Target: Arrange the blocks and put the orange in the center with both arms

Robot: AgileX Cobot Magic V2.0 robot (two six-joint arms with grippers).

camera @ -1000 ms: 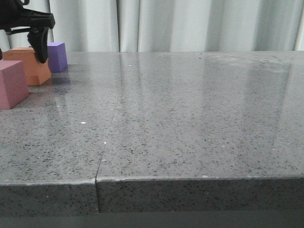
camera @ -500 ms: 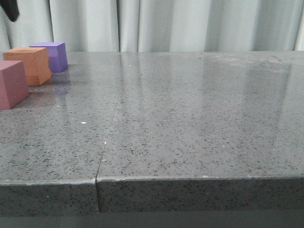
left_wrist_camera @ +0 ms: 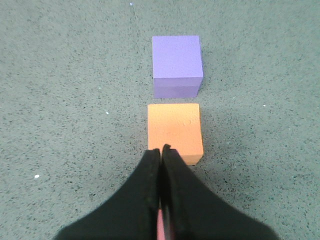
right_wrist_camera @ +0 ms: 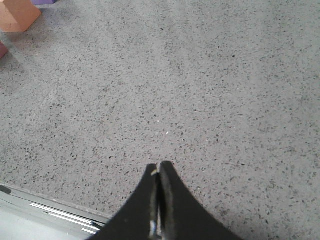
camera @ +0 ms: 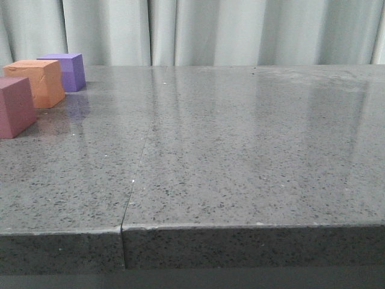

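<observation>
Three cubes stand in a row at the table's far left in the front view: the purple cube (camera: 66,71) farthest back, the orange cube (camera: 37,82) in the middle, the pink-red cube (camera: 14,106) nearest. No gripper shows in the front view. In the left wrist view my left gripper (left_wrist_camera: 161,150) is shut and empty, above the near edge of the orange cube (left_wrist_camera: 174,131), with the purple cube (left_wrist_camera: 177,71) beyond it; a pink sliver shows between the fingers low down. My right gripper (right_wrist_camera: 159,166) is shut and empty over bare table; the orange cube's corner (right_wrist_camera: 17,14) shows far off.
The grey speckled table (camera: 240,150) has a seam (camera: 135,174) running from its front edge toward the back. Its front edge (right_wrist_camera: 45,202) lies just below my right gripper. Pale curtains (camera: 210,30) hang behind the table.
My left gripper stood over the orange cube a second ago, then rose up and left out of the front view. The cubes have not moved.
</observation>
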